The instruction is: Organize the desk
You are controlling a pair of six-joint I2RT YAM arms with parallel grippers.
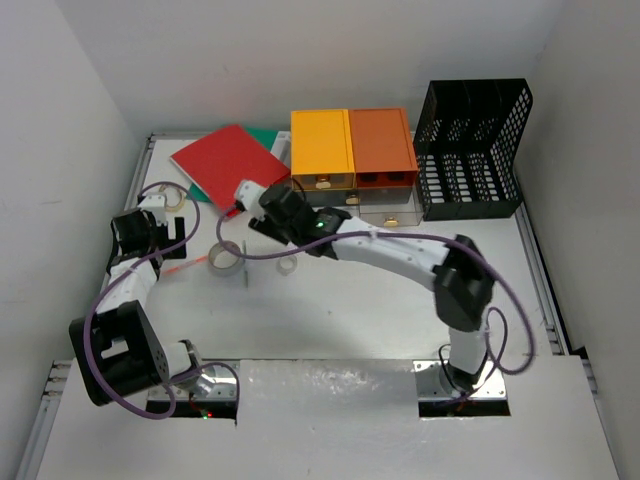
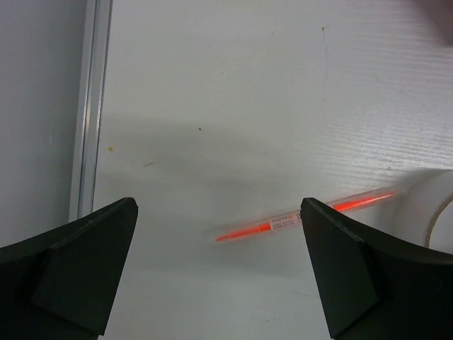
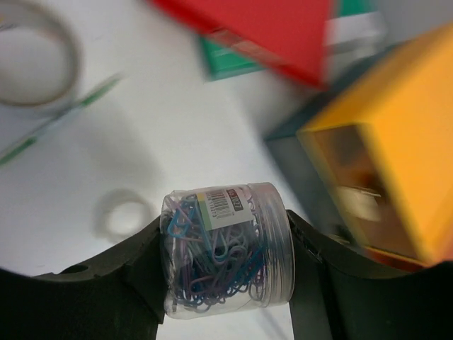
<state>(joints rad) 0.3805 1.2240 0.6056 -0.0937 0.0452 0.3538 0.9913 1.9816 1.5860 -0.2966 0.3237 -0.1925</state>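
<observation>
Far left: the grey rail [image 2: 88, 106] of the desk [image 1: 350, 310], tight against the side wall, no room beyond it. Just inside that edge, the left gripper [image 2: 218, 209], jaws wide apart and clamped on nothing, above bare white tabletop. Below and between its fingers, an orange pen [image 2: 244, 231], lying flat and slanted, blurred, touching neither finger. At the pen's right end, a clear tape roll [image 1: 226, 258], and near that a smaller tape ring [image 1: 288, 266].

Toward the back left corner: a red folder [image 1: 228, 160] over a green folder [image 1: 262, 133], both angled.

Centre: the right gripper [image 3: 225, 244], reaching in from the right across the desk – closed on a clear jar of coloured paper clips [image 3: 233, 205], both fingers pressed to its sides, the jar lying sideways between them. Lifted off the surface.

Right of that, against the back edge: the yellow-and-orange drawer box [image 1: 350, 145], very near the gripper. Just beside the box, the black mesh file rack [image 1: 470, 150], filling the back right corner.

Open room – the broad bare stretch of desk in front of box and rack.
</observation>
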